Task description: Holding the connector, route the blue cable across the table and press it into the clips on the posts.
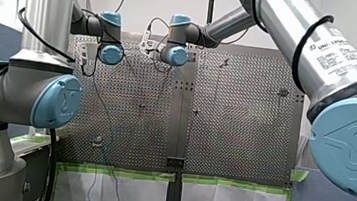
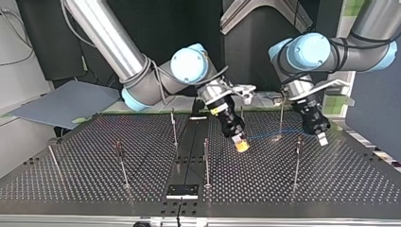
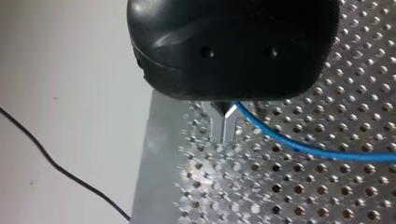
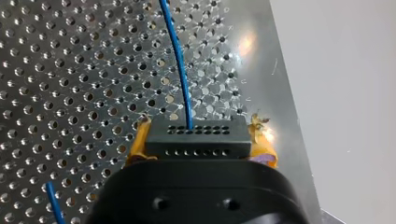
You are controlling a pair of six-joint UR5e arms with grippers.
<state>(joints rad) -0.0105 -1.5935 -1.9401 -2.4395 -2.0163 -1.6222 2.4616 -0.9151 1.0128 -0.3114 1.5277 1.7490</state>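
Blue thin cable [image 4: 180, 60] exits the black rectangular multi-hole connector [image 4: 196, 144], which the yellow-padded right gripper [image 4: 201, 133] pinches from both sides. The black left gripper [image 3: 225, 116] has its metal fingers pressed together on the same cable further along. Both sit close to an edge of the perforated metal table [image 4: 70, 70]. Thin metal posts [image 2: 206, 161] stand across it; clips too small to make out. Best approach, prob.: hold the span taut btwn grippers, line it up over a clip, push straight down w/o twisting the connector.

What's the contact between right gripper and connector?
Touching. Right wrist view shows the connector clamped between the right gripper's yellow pads, the cable leaving it.
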